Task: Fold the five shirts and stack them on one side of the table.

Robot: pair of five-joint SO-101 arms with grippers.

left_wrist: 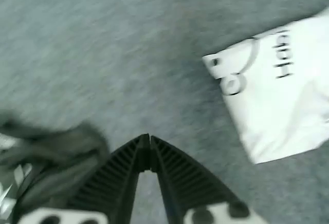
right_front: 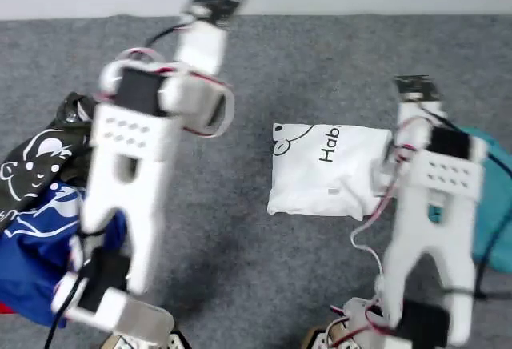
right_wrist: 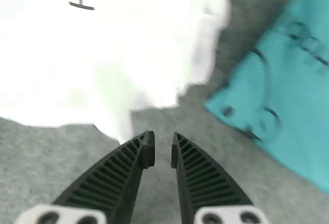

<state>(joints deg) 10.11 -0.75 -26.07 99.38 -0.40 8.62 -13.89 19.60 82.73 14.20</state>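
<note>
My left gripper (left_wrist: 149,143) has its two fingers pressed tight together, off to the left of the white shirt (right_front: 324,174). My right gripper (right_wrist: 162,149) hangs just beside that shirt's right edge, its fingers a little apart.

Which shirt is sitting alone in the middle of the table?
The white shirt, folded into a rectangle. The black shirt and blue shirt are heaped at the left; the teal shirt lies at the right.

The grey table (right_front: 320,53) bears a folded white shirt (right_front: 320,177), a teal shirt (right_front: 498,181) and, seemingly, crumpled dark shirts (right_front: 38,205).
</note>
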